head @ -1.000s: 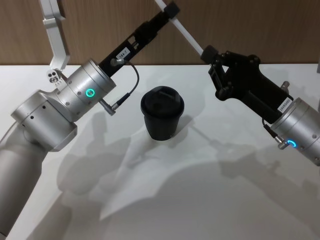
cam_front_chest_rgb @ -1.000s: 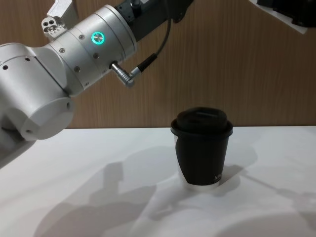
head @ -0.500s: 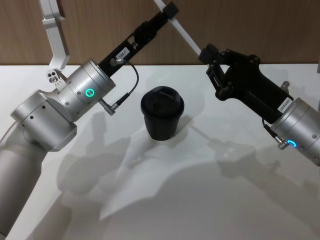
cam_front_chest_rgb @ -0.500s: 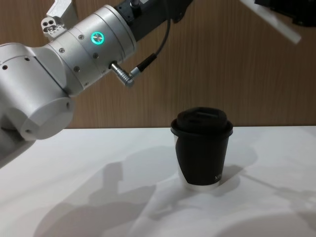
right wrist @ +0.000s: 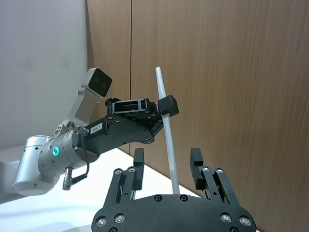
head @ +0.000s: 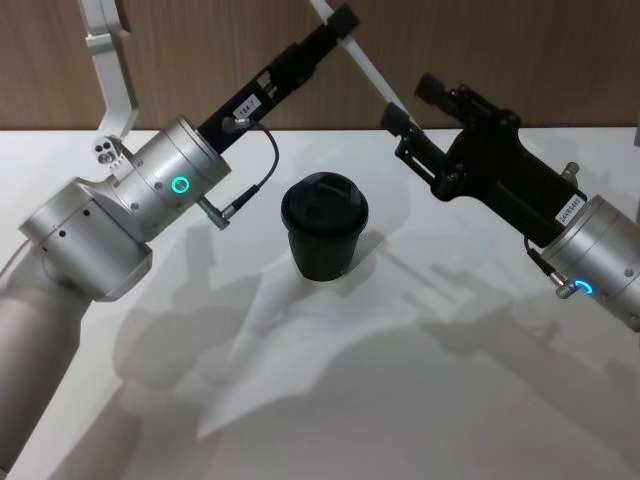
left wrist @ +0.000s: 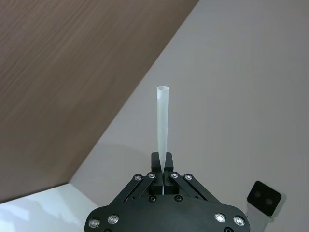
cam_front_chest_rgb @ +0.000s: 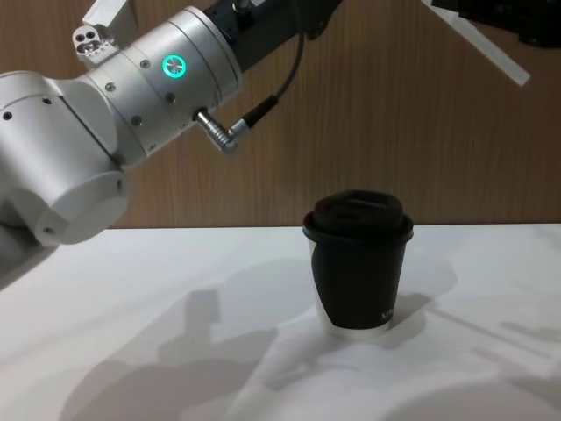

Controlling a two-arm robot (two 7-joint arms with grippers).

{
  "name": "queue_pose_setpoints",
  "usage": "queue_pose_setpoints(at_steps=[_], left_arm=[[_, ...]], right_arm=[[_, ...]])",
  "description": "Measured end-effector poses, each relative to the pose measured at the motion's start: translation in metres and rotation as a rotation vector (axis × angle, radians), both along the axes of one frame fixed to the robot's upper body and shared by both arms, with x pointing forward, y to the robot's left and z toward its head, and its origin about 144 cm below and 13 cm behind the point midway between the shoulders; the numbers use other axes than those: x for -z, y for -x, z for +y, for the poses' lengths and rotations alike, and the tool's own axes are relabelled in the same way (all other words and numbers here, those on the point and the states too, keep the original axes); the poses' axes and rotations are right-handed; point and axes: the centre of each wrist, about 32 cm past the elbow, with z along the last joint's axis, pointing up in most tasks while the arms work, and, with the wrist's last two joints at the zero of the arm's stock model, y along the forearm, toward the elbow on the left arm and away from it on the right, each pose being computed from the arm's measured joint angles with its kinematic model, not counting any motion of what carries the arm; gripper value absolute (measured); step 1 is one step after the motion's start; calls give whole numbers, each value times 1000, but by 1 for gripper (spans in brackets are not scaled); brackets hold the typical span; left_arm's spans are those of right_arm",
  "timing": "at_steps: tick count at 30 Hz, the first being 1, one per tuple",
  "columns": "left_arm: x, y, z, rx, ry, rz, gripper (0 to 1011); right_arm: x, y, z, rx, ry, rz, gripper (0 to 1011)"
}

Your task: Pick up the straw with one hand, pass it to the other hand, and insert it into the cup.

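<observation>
From the head: left pincer [head: 340, 22] raised high at the back, clamped firmly on the straw [head: 368, 65], a short part sticking out beyond the grip. Straw slanting down and to the right into the gap of the right pincer [head: 412, 103], spread wide and holding nothing. Black cup [head: 324, 228] upright on the worktop [head: 400, 400], below and between both arms, well apart from the straw. From the left wrist: straw pinched between the closed fingertips, pointing up towards the camera, hollow end visible. From the right wrist: both fingers [right wrist: 138, 166] far apart, straw standing between them, touching neither as far as can be seen — left pincer gripping it higher up. From the chest: cup right of centre on the worktop, lower end of the straw slanting in the upper right corner — high above the cup.
</observation>
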Motion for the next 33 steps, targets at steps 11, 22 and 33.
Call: queue_pose_setpoints(at_steps=[11, 22, 33], left_arm=[[-12, 2, 8, -69, -113, -95, 16], [-32, 8, 23, -149, -274, -240, 16], [-55, 18, 43, -225, -433, -399, 16]], right_arm=[[0, 0, 0, 0, 0, 0, 873], [0, 0, 0, 0, 0, 0, 1001], [0, 0, 0, 0, 0, 0, 1001]])
